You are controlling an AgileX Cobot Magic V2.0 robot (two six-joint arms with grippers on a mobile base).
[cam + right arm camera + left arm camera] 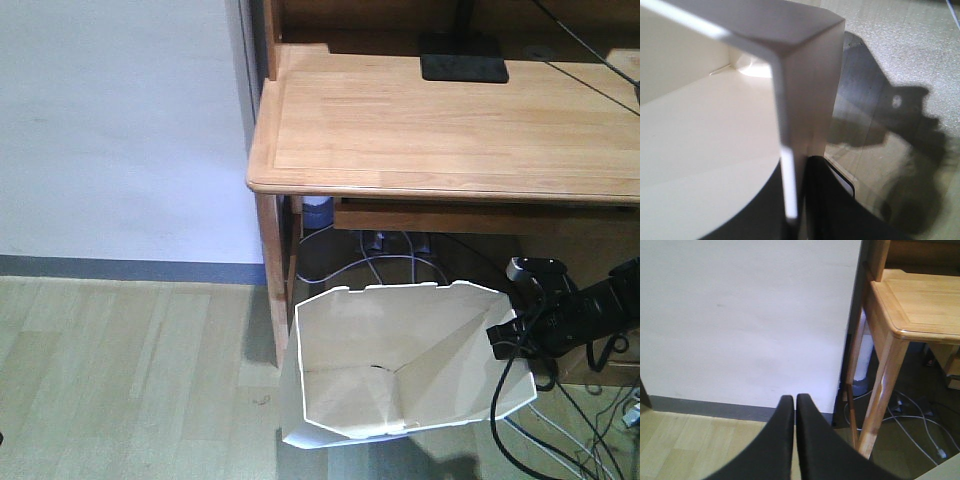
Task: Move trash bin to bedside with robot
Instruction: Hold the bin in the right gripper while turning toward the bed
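The white trash bin (400,360) hangs tilted above the wooden floor, right in front of the desk, with its cream inside showing. My right gripper (503,335) reaches in from the right and is shut on the bin's right wall at the rim. In the right wrist view the thin bin wall (807,95) runs between the two black fingers of the right gripper (795,200), one inside and one outside. The left gripper (795,399) is shut with nothing in it and points at the white wall. The bedside is out of view.
A light wooden desk (450,130) stands just behind the bin, its left leg (272,260) near the bin's left corner. White cables (390,265) lie under it. A black base (462,58) sits on the desktop. A white wall (120,130) and pale floor (120,380) fill the left.
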